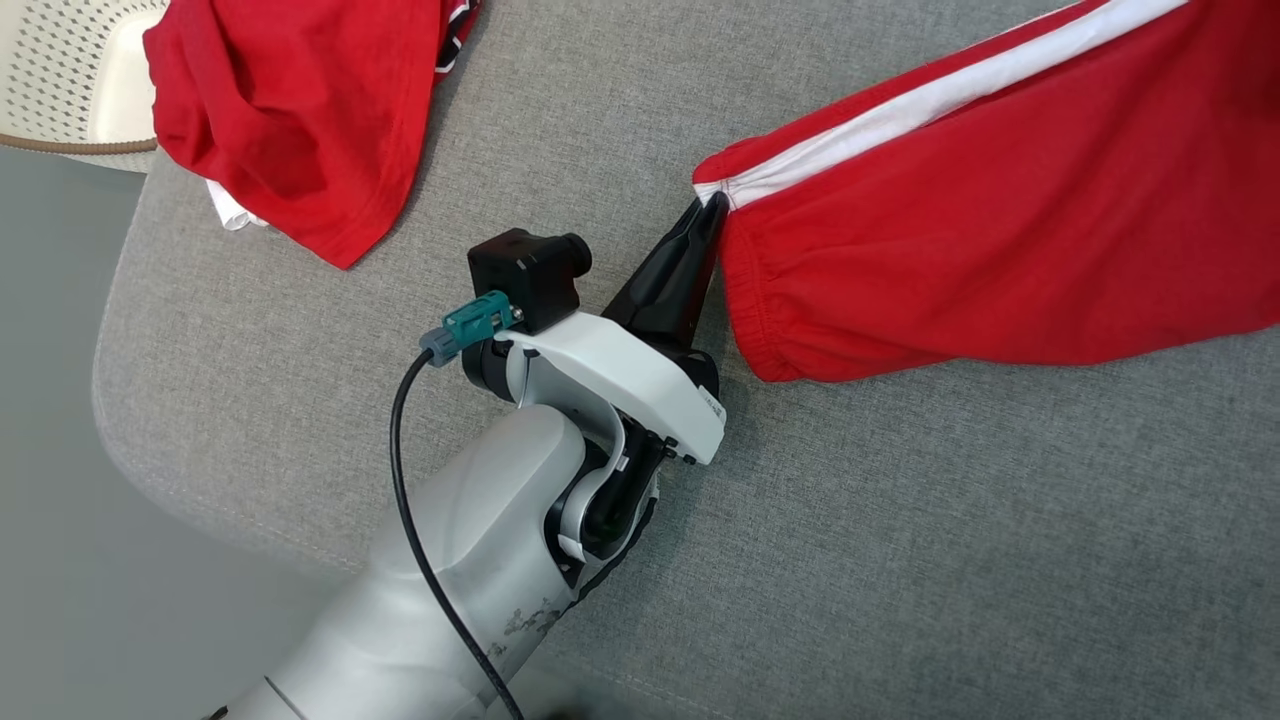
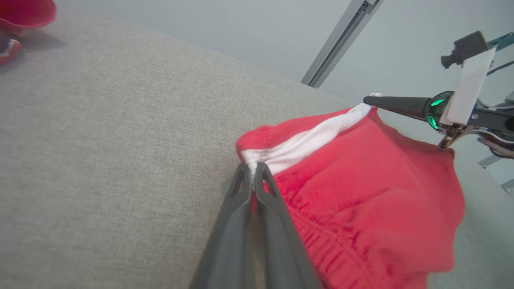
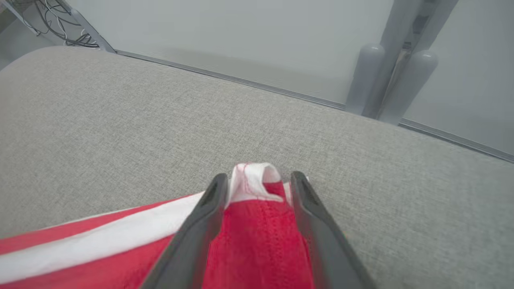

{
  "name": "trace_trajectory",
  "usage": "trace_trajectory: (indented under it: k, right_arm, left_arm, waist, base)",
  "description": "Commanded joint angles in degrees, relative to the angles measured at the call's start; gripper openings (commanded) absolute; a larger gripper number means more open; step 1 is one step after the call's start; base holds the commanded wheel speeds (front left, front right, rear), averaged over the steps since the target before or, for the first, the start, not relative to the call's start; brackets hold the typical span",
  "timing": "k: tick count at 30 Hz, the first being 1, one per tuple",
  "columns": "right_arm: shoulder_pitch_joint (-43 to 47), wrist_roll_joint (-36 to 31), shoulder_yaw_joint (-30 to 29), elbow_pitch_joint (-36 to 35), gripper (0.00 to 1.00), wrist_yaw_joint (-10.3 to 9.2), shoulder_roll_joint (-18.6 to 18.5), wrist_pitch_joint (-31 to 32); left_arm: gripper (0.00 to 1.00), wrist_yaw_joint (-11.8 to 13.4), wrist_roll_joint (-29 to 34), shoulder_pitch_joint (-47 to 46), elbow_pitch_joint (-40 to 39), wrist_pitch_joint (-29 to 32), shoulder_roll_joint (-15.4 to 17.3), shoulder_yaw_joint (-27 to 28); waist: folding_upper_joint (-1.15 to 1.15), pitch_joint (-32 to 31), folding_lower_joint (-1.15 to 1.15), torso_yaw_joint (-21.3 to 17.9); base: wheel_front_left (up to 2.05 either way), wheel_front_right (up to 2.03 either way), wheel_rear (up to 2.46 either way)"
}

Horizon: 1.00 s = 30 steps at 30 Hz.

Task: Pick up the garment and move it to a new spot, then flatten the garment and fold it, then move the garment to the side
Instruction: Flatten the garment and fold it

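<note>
Red garment [image 1: 1000, 230] lies across the grey cushion [image 1: 850, 550], clear of its left edge. Left claw [image 1: 712, 205] is clenched on the white-striped hem corner. Right claw [image 3: 257, 180], released, straddles the stripe's other end. Flattening likely calls for an even, low outward pull.

Surface [image 1: 880, 560]: grey woven fabric, padded, rounded corner at lower left of head view, faint seam line running near edge. On right part: red garment [image 1: 1010, 250], spread out, running off frame at right. White stripe [image 1: 950, 95] along its upper side; gathered hem faces left, toward middle of surface. At far left corner: second red cloth [image 1: 290, 110], bunched, upper part reaching past surface edge. Scrap of white cloth [image 1: 228, 208] peeks from under its lower left side. Two red pieces well apart.
</note>
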Motion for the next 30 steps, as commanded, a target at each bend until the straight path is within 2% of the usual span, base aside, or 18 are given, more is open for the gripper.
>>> trace_trajectory:
  k: [1,2,3,5,9,15,22,26,30]
  right_arm:
    - [-0.46,0.64,0.34,0.49,1.0,0.01,0.35,-0.88]
    - [-0.4,0.94,0.51,0.65,1.0,0.01,0.33,-1.12]
    - [-0.18,1.18,0.95,0.97,1.0,0.01,0.26,-1.52]
    - [-0.07,1.5,1.03,1.07,1.0,0.01,0.27,-1.84]
    - [0.4,2.33,1.57,1.39,1.0,0.01,0.44,-3.44]
    - [2.02,4.83,1.39,0.42,1.0,0.01,0.05,-7.12]
    - [7.79,8.73,1.11,-4.21,1.0,0.01,-1.57,-12.97]
    - [13.48,10.68,0.22,-6.65,1.0,0.01,-1.33,-19.42]
    - [20.27,12.13,0.22,-9.1,1.0,0.01,-0.64,-24.32]
  left_arm:
    - [0.0,0.2,-0.06,-0.41,0.26,-0.25,0.29,0.16]
    - [0.33,0.28,0.12,-0.33,0.36,-0.26,0.3,0.25]
    - [0.96,0.46,0.68,0.06,0.54,-0.26,0.28,0.64]
    - [1.0,0.48,0.7,0.42,0.7,-0.26,0.28,0.74]
    - [1.0,0.74,1.76,1.16,1.35,-0.26,0.29,2.05]
    - [1.0,1.59,6.94,3.49,0.65,-0.26,0.29,7.21]
    - [1.0,2.43,17.85,8.04,-1.72,-0.26,0.28,15.3]
    - [1.0,2.77,27.16,12.46,-4.21,-0.24,0.41,20.34]
    - [1.0,1.22,32.18,18.22,-6.69,-0.19,0.35,25.0]
  waist:
    - [0.0,-0.39,0.0,-0.18]
    - [0.0,-0.65,0.0,-0.3]
    - [0.0,-1.3,0.0,-0.62]
    - [0.0,-1.7,0.0,-0.82]
    - [0.0,-3.76,0.0,-1.77]
    - [0.0,-7.9,0.0,-3.54]
    - [0.0,-12.8,0.0,-6.81]
    - [0.0,-15.45,0.0,-9.22]
    - [0.0,-17.47,0.0,-11.7]
  base:
    - [0.0,0.0,0.0]
    - [0.0,0.0,0.0]
    - [0.0,0.0,0.0]
    - [0.0,0.0,0.0]
    - [0.0,0.0,0.0]
    - [0.0,0.0,0.0]
    - [0.0,0.0,0.0]
    - [0.0,0.0,0.0]
    - [0.0,0.0,0.0]
